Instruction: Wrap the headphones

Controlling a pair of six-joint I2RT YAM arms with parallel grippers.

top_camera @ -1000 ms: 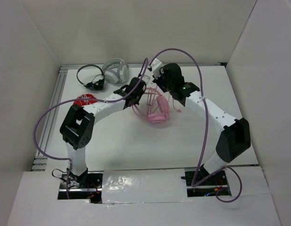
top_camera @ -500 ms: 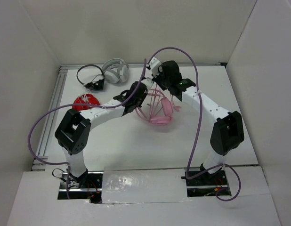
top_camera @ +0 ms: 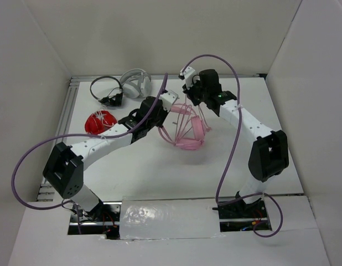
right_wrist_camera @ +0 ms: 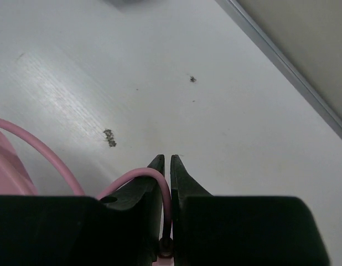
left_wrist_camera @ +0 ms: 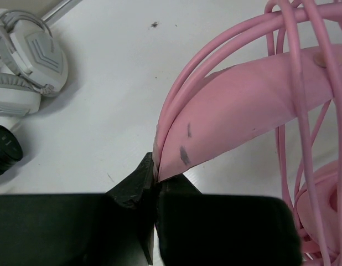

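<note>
Left wrist: headphones [left_wrist_camera: 243, 111] cropped right, top.

We have open table [top_camera: 176, 172] across the near half and along the right side. Black headphones [top_camera: 106, 90], white headphones [top_camera: 135, 83] and a red object [top_camera: 99, 121] crowd the far left corner. The pink headphones [top_camera: 190, 133], their cable [top_camera: 181, 116] looped about them, block the middle.
</note>
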